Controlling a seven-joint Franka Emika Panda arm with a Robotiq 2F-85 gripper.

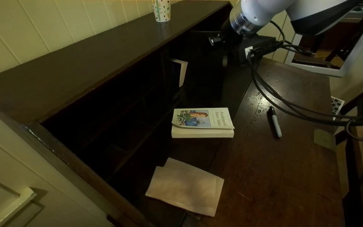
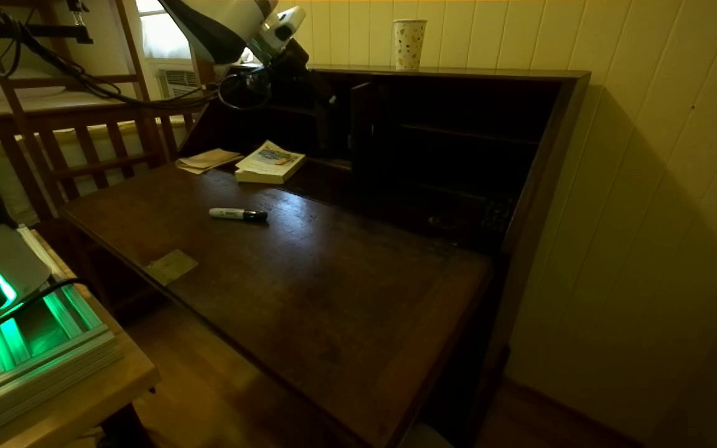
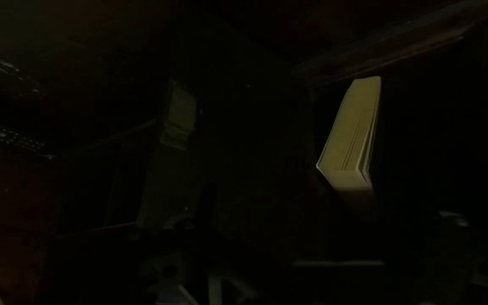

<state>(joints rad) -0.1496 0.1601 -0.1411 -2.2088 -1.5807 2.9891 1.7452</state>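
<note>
Gripper (image 3: 317, 220): wide apart, nothing seen between the jaws; the wrist view is very dark, but I can make out no contact. Nearest readable thing: a thick, dark-covered upright paperback (image 3: 350, 131) with cream page edges, standing in the dark-brown wooden pigeonhole unit (image 1: 83, 75) along the back edge of the polished dark-wood table (image 1: 279, 176). It shows ahead of my gripper and off to one side, apart from it.

Stage, my judgement: positioning before the pigeonholes, grip empty. A grasp on that book would call for lining my jaws up across its thickness and keeping clear of the partitions, which are hard to see in this light.

Pose: my white jointed arm (image 1: 263, 11) reaches high over the table, wrist bent, gripper slanting down and inward.

Farther out: a white Andersen's Fairy Tales paperback (image 1: 200, 121) lies flat near the back edge; folded light-brown paper sheets (image 1: 187, 186) lie toward a rear corner; a grey-and-black marker (image 2: 237, 214) lies mid-table, a thin pale square patch (image 2: 172, 266) by the front edge. A white spotted paper cup (image 2: 409, 46) stands on top of the unit.
</note>
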